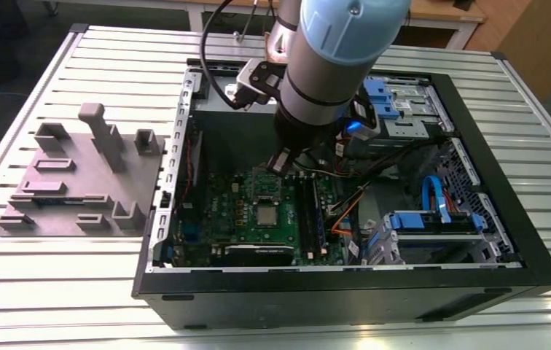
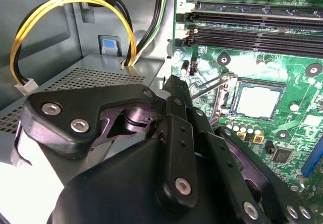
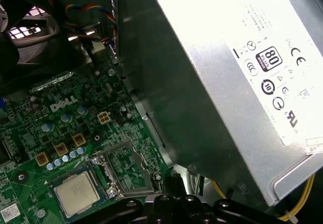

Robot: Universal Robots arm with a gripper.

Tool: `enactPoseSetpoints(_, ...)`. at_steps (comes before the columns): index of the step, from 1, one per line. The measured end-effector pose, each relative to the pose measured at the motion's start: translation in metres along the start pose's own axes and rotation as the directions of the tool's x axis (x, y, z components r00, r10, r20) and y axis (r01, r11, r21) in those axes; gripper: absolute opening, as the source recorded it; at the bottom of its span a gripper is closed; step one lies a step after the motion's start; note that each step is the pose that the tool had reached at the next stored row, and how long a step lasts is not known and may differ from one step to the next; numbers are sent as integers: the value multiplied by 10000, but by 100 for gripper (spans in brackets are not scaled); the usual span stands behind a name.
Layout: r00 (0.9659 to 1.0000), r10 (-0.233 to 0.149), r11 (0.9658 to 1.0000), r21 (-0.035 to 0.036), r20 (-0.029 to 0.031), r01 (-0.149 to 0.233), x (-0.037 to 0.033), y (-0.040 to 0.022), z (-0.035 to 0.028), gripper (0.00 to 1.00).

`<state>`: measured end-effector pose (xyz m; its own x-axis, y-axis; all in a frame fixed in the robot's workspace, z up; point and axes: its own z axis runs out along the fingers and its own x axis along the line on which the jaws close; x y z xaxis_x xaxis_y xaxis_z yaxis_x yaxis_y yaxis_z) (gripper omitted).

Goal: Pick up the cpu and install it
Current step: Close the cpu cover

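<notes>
cpu (image 2: 257, 102) seated on green motherboard (image 2: 298, 72), pincer (image 1: 283, 161) hovering nearby; grey power supply (image 3: 202, 82) alongside

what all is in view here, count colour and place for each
cpu: 1, silver-grey, lying in the open socket on the motherboard
motherboard: 1, green, on the floor of the case
computer case: 1, black, open, on the table
power supply: 1, grey with a white label, inside the case beside the motherboard
cable bundle: 1, yellow and black, looped beside the power supply
fixture block: 1, grey, on the table at the exterior view's left of the case
table: 1, silver, slatted
arm: 1, grey and light blue, over the case
gripper: 1, black, inside the case over the motherboard
</notes>
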<state>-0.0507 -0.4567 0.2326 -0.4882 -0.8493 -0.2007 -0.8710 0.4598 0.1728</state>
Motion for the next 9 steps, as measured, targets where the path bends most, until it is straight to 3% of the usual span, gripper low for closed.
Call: enactPoseSetpoints(9,10000,0,10000,0,-1,0,-7,6,-34,10)
